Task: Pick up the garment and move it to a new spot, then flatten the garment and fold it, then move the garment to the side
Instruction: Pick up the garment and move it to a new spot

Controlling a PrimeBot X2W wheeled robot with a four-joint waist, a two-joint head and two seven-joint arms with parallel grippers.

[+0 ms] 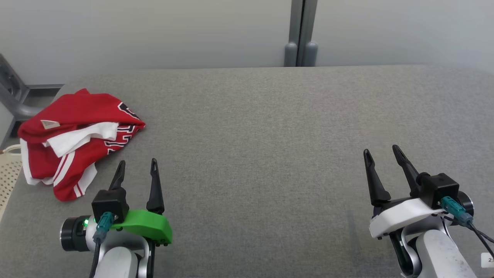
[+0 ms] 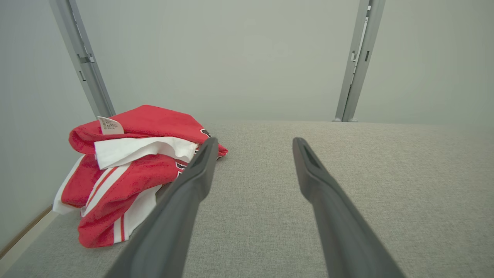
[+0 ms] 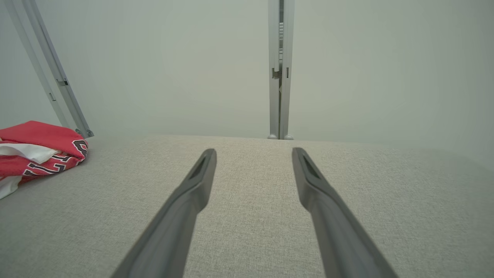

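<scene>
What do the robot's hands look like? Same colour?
Both have two long black fingers, a black block and a teal plug with a cable, on pale arms. The left gripper has a green cover and green light; the right gripper has a white cover.

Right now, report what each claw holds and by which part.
Nothing is held. The left claw stands open and empty beside the crumpled red garment; the right claw stands open over the grey surface.
</scene>
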